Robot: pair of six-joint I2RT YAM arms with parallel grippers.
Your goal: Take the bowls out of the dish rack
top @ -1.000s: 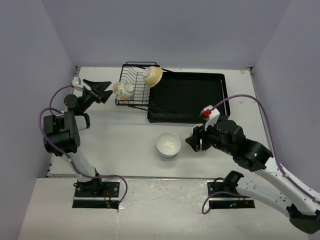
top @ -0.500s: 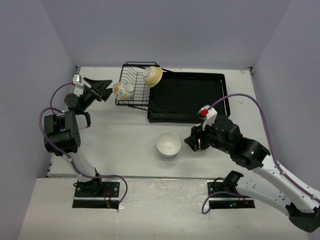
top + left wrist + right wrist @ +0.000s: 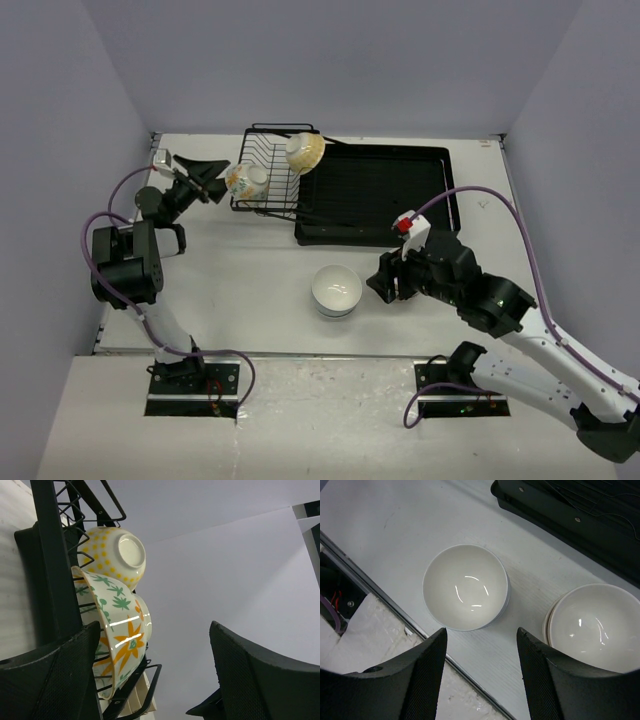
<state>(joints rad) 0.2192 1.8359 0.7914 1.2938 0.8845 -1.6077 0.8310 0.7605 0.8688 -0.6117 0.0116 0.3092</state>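
The black wire dish rack (image 3: pixel 272 175) joins its black drain tray (image 3: pixel 380 195) at the back. A white bowl with orange flowers (image 3: pixel 247 180) rests on edge at the rack's left side, and a yellow-dotted bowl (image 3: pixel 305 151) leans at the rack's top. My left gripper (image 3: pixel 207 180) is open and empty, just left of the flowered bowl. In the left wrist view the flowered bowl (image 3: pixel 120 635) sits beside my left finger, below the dotted bowl (image 3: pixel 115 555). My right gripper (image 3: pixel 384 284) is open and empty, right of a white bowl (image 3: pixel 336 290) on the table.
In the right wrist view the open gripper (image 3: pixel 481 632) hangs over bare table between the white bowl (image 3: pixel 466 586) and a stack of cream bowls (image 3: pixel 592 627). The tray's corner (image 3: pixel 570 515) lies beyond. The table's front edge (image 3: pixel 385 605) is close.
My left gripper has moved a little right, closer to the flowered bowl. My right arm has shifted slightly left. The bowls have not moved.
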